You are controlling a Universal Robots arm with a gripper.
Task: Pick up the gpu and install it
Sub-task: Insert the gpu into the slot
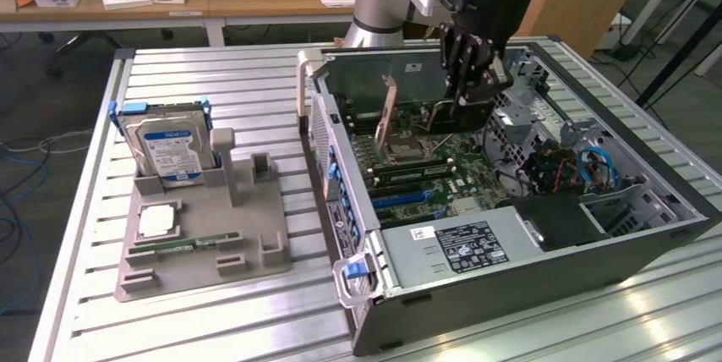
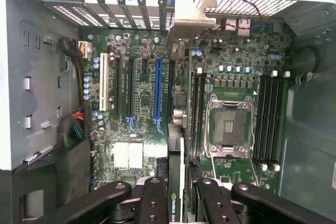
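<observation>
Lettering reading NVIDIA runs along the thin edge of the gpu point(image 2: 175, 156), which stands on edge between the black fingers point(image 2: 152, 203) of the gripper point(image 2: 176, 198); the jaws are clamped on the card from both sides. In the wrist view its pale metal bracket point(image 2: 191, 19) reaches toward the case's rear slot openings, and the card hangs above the motherboard point(image 2: 142, 77), between the long blue slot point(image 2: 157, 93) and the CPU socket point(image 2: 229, 127). Whether its lower edge touches any slot I cannot tell.

In the exterior view, reading the open computer case point(image 1: 542, 286) as a dial, the gripper point(image 1: 465, 95) and the gpu point(image 1: 391, 117) sit near 12 o'clock, inside the case. The power supply point(image 1: 451, 244) lies toward 7 o'clock. Well apart at the case's 9 o'clock, a grey fixture tray point(image 1: 203, 269) rests on the slatted table point(image 1: 226, 83). A hard drive point(image 1: 169, 146) stands upright at the tray's 12 o'clock end, and a green RAM stick point(image 1: 186, 244) lies flat on it.
</observation>
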